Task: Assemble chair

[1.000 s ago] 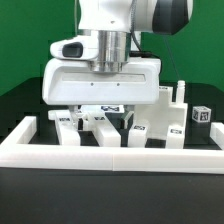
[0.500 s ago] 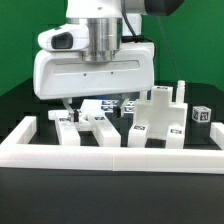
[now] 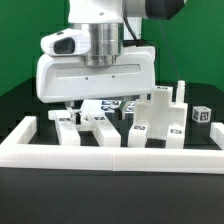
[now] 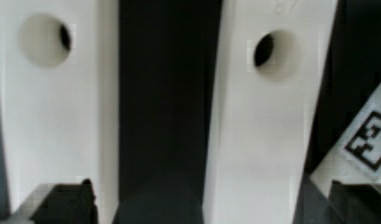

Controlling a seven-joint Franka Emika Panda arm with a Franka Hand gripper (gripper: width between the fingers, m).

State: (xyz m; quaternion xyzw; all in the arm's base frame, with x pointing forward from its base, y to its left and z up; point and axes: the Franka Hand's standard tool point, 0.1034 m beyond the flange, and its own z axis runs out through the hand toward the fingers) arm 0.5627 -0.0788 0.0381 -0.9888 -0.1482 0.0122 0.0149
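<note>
The chair lies in loose white pieces behind the border frame. Two short bars [image 3: 68, 128] [image 3: 100, 128] lie side by side at the exterior view's left. A taller blocky piece [image 3: 160, 115] stands to their right. A flat tagged piece [image 3: 108, 104] lies behind them. My gripper [image 3: 97, 108] hangs low over the two bars, open and holding nothing. In the wrist view the bars appear as two long white strips [image 4: 54, 110] [image 4: 267, 130], each with a round hole. My gripper [image 4: 208, 208] straddles one strip, its dark fingertips [image 4: 62, 205] apart.
A long white border frame [image 3: 110, 150] runs across the front with arms going back on both sides. A small tagged cube [image 3: 200, 115] stands at the exterior view's right. A tagged piece [image 4: 368, 135] shows at the wrist view's edge.
The hand has shifted toward the exterior view's left and slightly up since a second ago, then held almost still. The jaws stayed open.
</note>
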